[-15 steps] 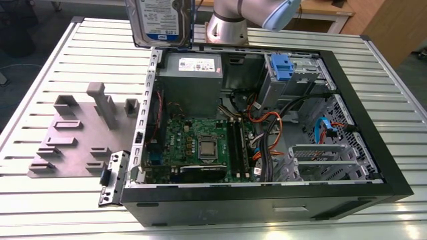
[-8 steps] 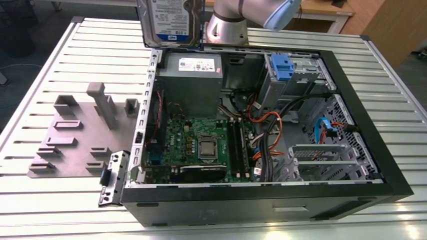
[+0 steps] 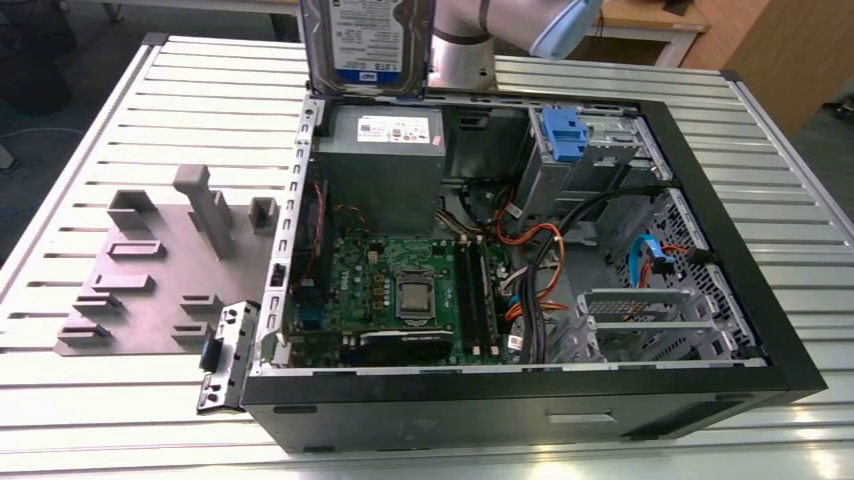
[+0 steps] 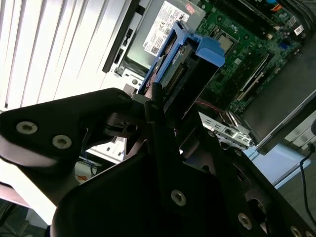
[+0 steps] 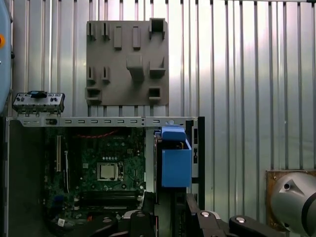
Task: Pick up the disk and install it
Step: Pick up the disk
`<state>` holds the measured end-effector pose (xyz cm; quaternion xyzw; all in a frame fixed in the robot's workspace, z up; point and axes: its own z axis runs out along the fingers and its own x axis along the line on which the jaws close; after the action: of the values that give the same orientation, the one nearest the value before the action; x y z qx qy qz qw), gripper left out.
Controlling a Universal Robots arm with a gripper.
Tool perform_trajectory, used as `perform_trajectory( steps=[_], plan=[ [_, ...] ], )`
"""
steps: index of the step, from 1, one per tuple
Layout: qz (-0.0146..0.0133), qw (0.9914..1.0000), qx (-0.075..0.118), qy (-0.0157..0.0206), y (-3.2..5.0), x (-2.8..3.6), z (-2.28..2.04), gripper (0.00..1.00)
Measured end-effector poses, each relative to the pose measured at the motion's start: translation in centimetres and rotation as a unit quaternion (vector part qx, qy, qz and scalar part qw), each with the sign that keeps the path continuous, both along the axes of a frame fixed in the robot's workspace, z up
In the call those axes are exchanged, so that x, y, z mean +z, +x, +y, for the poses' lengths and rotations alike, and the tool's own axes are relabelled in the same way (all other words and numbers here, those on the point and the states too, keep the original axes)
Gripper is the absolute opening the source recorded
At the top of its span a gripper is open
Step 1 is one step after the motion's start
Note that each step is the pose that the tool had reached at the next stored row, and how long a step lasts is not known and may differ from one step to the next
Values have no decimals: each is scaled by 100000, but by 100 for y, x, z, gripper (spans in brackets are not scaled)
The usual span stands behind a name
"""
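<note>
- disk (image 3: 367,40) is hanging upright in the air, label facing the exterior view's camera, just above the far rim of the open computer case (image 3: 534,400)
- pincer (image 4: 155,101) is gripping the disk, closed on it; in the second wrist view the disk is showing edge-on with its blue rails (image 4: 207,49) framing it
- disk is hovering over the grey power-supply box (image 3: 380,150); can't tell if they are touching
- drive cage (image 3: 587,140) with the blue tab is sitting in the case's far corner, toward the exterior view's right of the disk and apart from it
- motherboard (image 3: 400,290) is lying exposed on the case floor
- grey fixture plate (image 3: 160,270) is lying on the slatted surface (image 3: 107,420), at the exterior view's left of the case
- small silver bracket (image 3: 227,355) is leaning at the case's near corner, beside the plate
</note>
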<state>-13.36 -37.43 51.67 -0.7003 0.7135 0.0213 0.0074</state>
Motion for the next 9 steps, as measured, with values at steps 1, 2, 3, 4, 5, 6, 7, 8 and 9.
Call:
perform_trajectory(
  steps=[1, 2, 3, 4, 5, 6, 7, 8, 9],
  plan=[
    [-6, 100000, -1, 5, 27, -1, 0, 35],
    [-4, 100000, -4, 2, 58, 0, 0, 35],
    [0, 100000, 0, 3, 86, 0, 0, 35],
    [0, 100000, -1, 2, 114, 0, 0, 35],
    [1, 100000, -1, -1, 142, 0, 0, 35],
    [0, 100000, -2, 0, 169, 0, 0, 35],
    [-4, 100000, -3, 5, 197, -1, 0, 35],
    [0, 100000, -1, 1, 225, -1, 0, 35],
    [-1, 100000, 2, 3, 253, -1, 0, 35]
  ],
)
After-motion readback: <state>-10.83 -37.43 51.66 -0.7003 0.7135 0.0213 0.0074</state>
